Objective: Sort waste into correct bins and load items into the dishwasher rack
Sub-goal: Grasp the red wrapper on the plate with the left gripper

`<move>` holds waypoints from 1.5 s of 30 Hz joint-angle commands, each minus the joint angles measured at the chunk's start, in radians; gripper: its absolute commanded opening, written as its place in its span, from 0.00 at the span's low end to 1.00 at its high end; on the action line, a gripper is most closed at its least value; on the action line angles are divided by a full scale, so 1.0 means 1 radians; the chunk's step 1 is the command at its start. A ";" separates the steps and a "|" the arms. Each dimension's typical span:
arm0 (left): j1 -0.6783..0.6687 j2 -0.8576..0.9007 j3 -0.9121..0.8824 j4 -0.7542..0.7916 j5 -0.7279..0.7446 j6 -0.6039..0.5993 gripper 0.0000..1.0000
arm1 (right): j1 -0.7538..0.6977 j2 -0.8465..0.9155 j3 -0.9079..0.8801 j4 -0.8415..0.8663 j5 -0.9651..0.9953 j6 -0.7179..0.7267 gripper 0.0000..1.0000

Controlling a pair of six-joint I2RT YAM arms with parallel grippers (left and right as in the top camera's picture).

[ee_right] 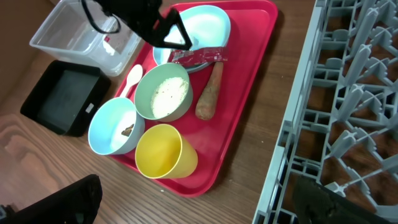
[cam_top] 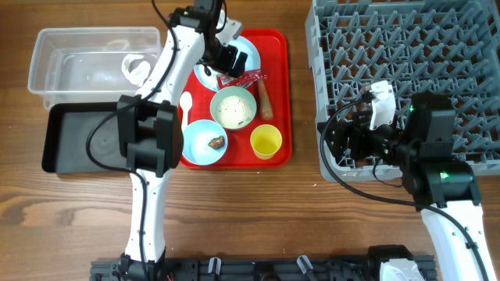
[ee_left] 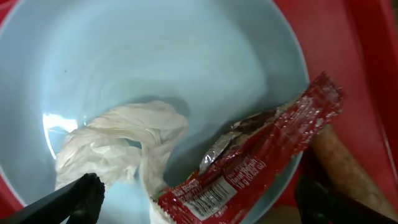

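Note:
My left gripper [ee_left: 199, 208] hangs open low over the pale blue plate [ee_left: 155, 56] on the red tray [cam_top: 277, 94]. Between its fingers lie the crumpled white scrap [ee_left: 118, 146] and one end of the red snack wrapper [ee_left: 261, 162]; neither is gripped. The carrot-like stick [cam_top: 265, 97] lies beside the plate. A pale green bowl [ee_right: 163, 93] holds rice-like crumbs and a light blue bowl [ee_right: 115, 127] holds a brown lump. The yellow cup [ee_right: 165, 152] and white spoon [ee_right: 132, 78] are also on the tray. My right gripper [ee_right: 199, 208] is open and empty at the dishwasher rack's [cam_top: 406, 70] front left corner.
The clear tub [cam_top: 86, 66] stands at the back left with something white inside it. The black tray [cam_top: 78, 136] sits just in front of the tub. A strip of bare wooden table [cam_top: 305, 117] separates the red tray from the rack.

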 commanded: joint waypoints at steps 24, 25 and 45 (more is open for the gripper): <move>-0.006 0.139 0.001 0.018 -0.002 -0.013 0.10 | 0.001 0.006 0.023 -0.001 -0.013 -0.010 1.00; -0.006 0.139 0.001 0.018 -0.002 -0.032 0.04 | 0.001 0.006 0.023 -0.001 -0.013 -0.010 1.00; 0.049 -0.154 0.004 0.006 -0.002 -0.275 0.04 | 0.001 0.006 0.023 -0.001 -0.013 -0.009 1.00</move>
